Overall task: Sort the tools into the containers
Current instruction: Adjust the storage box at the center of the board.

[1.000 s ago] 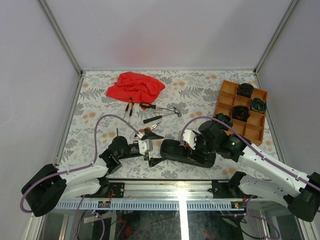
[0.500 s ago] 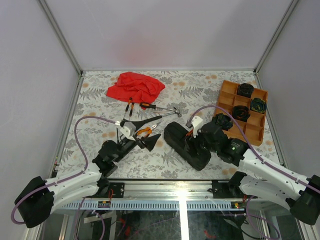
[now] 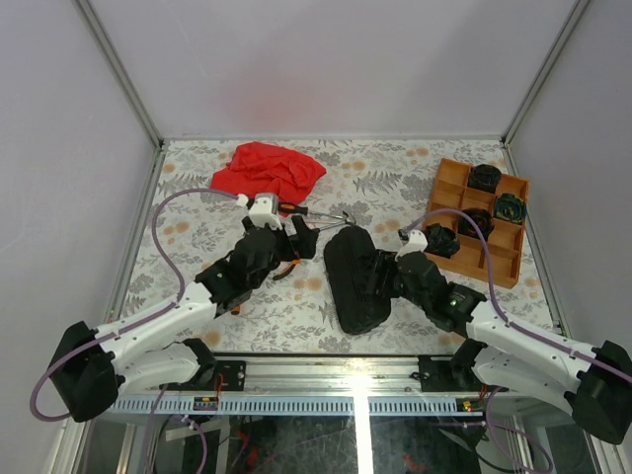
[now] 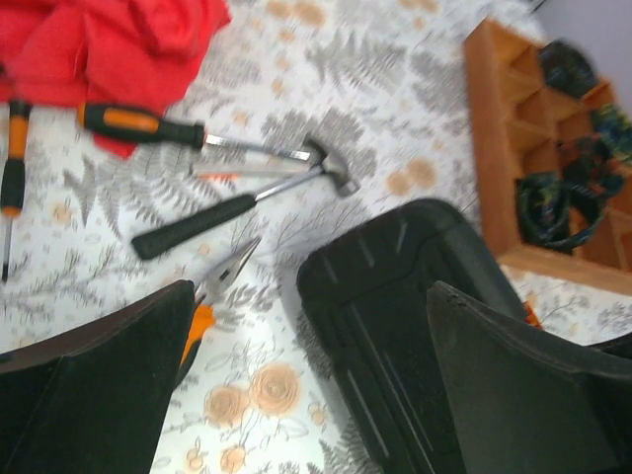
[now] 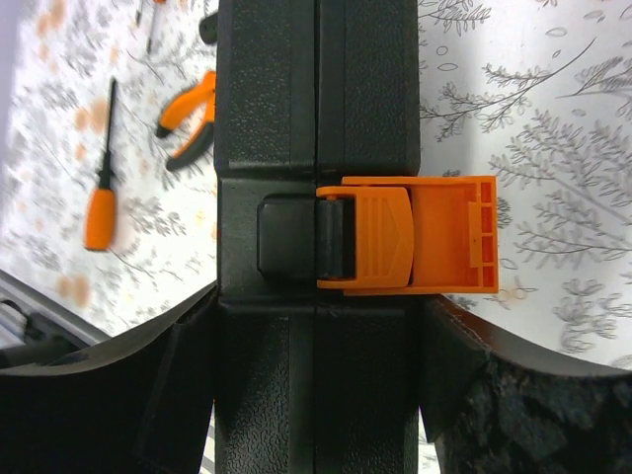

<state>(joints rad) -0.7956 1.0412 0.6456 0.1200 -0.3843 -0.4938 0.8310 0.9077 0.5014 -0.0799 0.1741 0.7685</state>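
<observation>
The closed black tool case (image 3: 351, 281) lies mid-table, one end pointing away from the arms. My right gripper (image 3: 383, 278) is shut on its latch edge. In the right wrist view the fingers (image 5: 464, 385) press both faces of the case (image 5: 316, 128), and the orange latch (image 5: 405, 237) sticks out to the right. My left gripper (image 3: 301, 240) hangs open and empty (image 4: 311, 395) over the table between the orange-handled pliers (image 4: 222, 276) and the case (image 4: 415, 316). Beyond it lie a hammer (image 4: 237, 202) and a screwdriver (image 4: 148, 123). The orange tray (image 3: 513, 252) holds dark coils (image 3: 484, 178).
A red cloth (image 3: 269, 170) lies crumpled at the back left, by the screwdrivers (image 4: 12, 183). Another screwdriver (image 5: 99, 207) lies left of the case in the right wrist view. White walls and metal posts close in the table on three sides.
My left arm has swung up from the near edge toward the tools, still open. My right gripper has turned the case from lying crosswise to pointing away.
</observation>
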